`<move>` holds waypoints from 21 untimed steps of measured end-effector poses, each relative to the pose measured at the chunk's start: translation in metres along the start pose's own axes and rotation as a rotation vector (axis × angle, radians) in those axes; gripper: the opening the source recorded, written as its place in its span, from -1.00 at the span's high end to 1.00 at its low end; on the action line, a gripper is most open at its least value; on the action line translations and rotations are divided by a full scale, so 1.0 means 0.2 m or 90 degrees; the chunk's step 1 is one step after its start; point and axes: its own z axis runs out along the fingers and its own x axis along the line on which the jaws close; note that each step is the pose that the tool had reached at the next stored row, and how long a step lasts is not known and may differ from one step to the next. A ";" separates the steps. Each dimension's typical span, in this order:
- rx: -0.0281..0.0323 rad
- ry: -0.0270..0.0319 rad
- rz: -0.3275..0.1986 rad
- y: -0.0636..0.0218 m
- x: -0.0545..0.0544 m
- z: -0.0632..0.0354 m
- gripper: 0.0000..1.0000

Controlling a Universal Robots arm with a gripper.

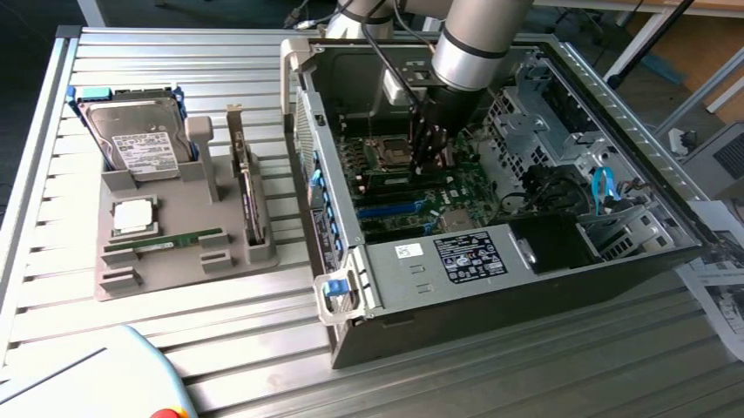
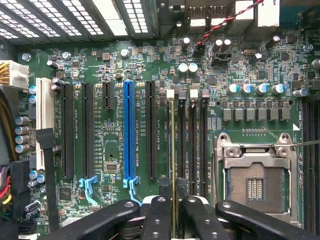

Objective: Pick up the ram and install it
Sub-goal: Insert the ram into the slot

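In the wrist view the ram (image 2: 173, 145) shows edge-on as a thin green-yellow strip. It stands upright along the outermost of the black memory slots (image 2: 192, 145) beside the CPU socket (image 2: 255, 180). My gripper (image 2: 173, 194) is shut on its near end, with one black finger (image 2: 159, 215) on each side. I cannot tell whether the ram's lower edge touches the slot. In the exterior view the gripper (image 1: 426, 158) reaches down into the open computer case (image 1: 489, 287), just over the motherboard's memory slots.
A blue expansion slot (image 2: 129, 135) and black slots lie beside the memory slots. On the exterior view's left, a grey holder (image 1: 174, 270) carries a hard drive (image 1: 138, 139), a processor chip (image 1: 131, 215), another green stick (image 1: 163, 242) and an upright expansion card (image 1: 247, 187). Drive cages and cables crowd the case's right.
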 end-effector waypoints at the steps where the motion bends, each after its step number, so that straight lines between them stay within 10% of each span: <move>1: 0.0000 0.0000 0.000 0.000 0.00 0.000 0.70; 14: -0.0005 -0.0003 0.007 -0.001 0.00 0.012 0.50; 19: -0.0009 0.0029 0.016 0.000 0.00 -0.007 0.36; 21: -0.0007 0.0095 0.016 0.000 0.00 -0.020 0.36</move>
